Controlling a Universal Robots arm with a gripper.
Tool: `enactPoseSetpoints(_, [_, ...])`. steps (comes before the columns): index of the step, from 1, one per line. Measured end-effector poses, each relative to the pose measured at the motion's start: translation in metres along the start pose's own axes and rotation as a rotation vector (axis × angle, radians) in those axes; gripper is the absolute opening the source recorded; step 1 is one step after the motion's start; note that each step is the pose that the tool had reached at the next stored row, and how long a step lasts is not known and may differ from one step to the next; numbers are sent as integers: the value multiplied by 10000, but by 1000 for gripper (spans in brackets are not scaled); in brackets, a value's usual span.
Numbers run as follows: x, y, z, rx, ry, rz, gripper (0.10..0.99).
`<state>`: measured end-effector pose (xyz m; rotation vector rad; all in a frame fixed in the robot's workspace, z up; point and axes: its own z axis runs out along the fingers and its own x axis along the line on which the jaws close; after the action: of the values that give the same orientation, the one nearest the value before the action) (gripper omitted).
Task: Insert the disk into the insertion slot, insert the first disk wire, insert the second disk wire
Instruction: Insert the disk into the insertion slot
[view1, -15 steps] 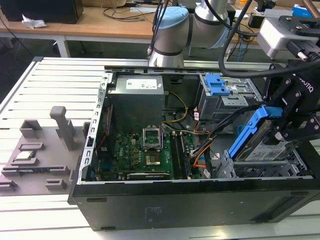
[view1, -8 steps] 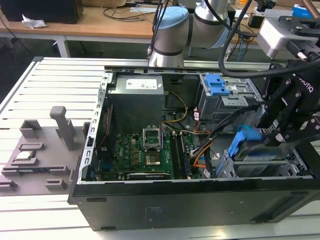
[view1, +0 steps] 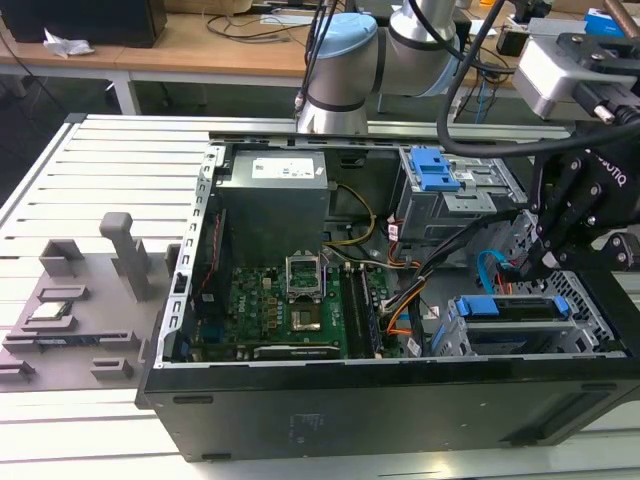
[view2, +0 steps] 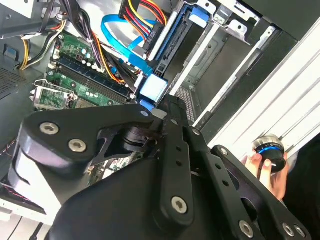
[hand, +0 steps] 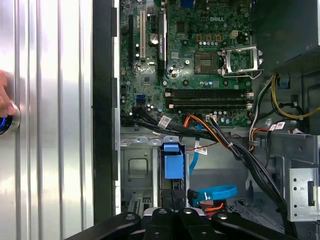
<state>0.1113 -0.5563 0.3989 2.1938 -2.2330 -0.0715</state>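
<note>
Blue flat cable (view1: 486, 268) and black wire bundle (view1: 450, 252) crowd just beside insertion slot (view1: 452, 335). Disk (view1: 505, 307) sits inside insertion slot. Gripper (view1: 527, 266) hangs close over insertion slot, among cables; released or clenched, cannot tell.

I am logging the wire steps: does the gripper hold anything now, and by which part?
It cannot be told. The gripper is down by the blue cable connector next to the disk, but the contact itself is hidden.

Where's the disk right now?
In the exterior view the disk sits in the slot at the right end of the case, just below the gripper.
</note>
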Motion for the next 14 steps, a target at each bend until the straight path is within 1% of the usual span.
enactPoseSetpoints(14, [0,0,9,0,-1,0,106])
